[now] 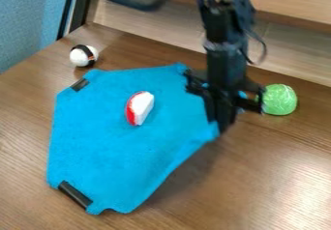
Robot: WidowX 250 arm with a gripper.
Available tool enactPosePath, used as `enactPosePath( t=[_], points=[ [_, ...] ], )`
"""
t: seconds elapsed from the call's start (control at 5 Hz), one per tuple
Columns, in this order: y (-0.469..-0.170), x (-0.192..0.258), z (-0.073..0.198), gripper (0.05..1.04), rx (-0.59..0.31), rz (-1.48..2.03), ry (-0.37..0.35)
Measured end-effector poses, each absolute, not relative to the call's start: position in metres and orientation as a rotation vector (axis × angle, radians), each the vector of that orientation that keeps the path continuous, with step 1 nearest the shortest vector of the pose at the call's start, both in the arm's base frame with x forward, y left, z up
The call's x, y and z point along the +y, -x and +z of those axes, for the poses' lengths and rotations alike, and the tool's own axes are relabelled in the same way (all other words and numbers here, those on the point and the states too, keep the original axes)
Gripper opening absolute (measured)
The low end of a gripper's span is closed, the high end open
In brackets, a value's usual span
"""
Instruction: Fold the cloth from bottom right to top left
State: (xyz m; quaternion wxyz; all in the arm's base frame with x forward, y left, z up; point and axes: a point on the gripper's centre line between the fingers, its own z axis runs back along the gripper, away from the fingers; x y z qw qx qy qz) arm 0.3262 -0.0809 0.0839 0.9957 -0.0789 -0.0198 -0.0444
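The black gripper (220,125) hangs down at the right of the blue cloth (97,137), shut on the cloth's right-hand edge. That edge is drawn up to the fingertips, and a shadow falls on the table below it. The rest of the cloth is spread over the table, with its lower end toward the bottom left and its upper edge passing behind the gripper. Part of the upper right edge is hidden by the gripper.
A red and white piece (140,107) lies on the cloth. Black strips (75,194) mark its left-hand corners. A white and black ball (84,55) is at the upper left, a green ball (280,99) right of the gripper. Wooden panelling (142,23) borders the table's back.
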Motion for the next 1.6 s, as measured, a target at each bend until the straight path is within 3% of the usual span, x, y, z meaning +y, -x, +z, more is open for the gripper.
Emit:
enactPosePath(
  t=[0.4, 0.8, 1.0, 1.6],
  points=[
    [-0.333, -0.010, 0.112, 0.067, -0.031, -0.025, 0.177],
    [-0.330, 0.060, 0.116, 0.067, -0.007, 0.007, 0.151],
    [-0.331, 0.082, 0.111, 0.067, 0.003, 0.000, 0.133],
    [-0.349, 0.121, 0.046, 0.067, 0.031, -0.251, 0.003]
  ],
)
